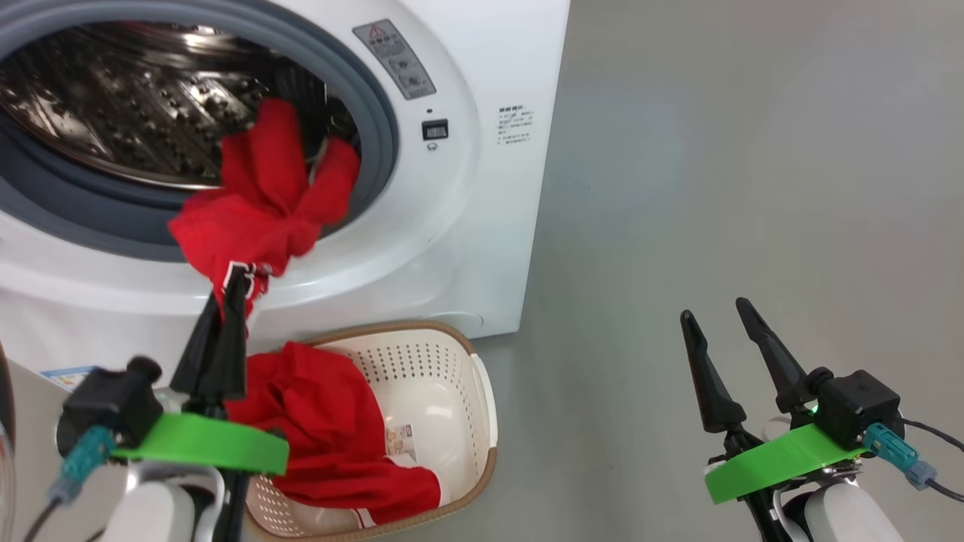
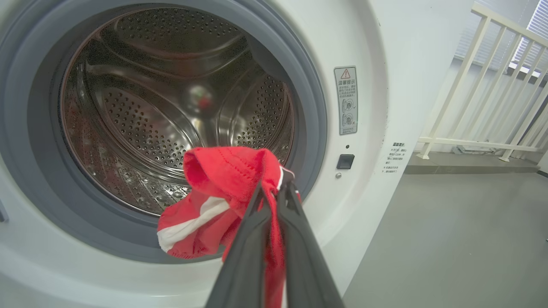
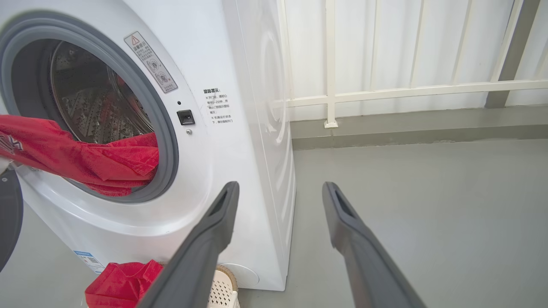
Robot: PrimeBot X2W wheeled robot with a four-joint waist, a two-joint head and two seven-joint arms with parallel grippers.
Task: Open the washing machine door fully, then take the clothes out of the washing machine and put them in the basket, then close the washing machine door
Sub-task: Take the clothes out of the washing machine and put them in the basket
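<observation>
My left tool (image 1: 238,280) pinches just a corner of the red shirt (image 1: 263,203), which could slip free or catch on the grey ring (image 1: 379,120).

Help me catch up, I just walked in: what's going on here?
The left gripper is shut on the red clothes, which hang half out of the washing machine through its open mouth. More red fabric lies in the basket below. The right gripper is open, holding nothing, above the floor.
</observation>
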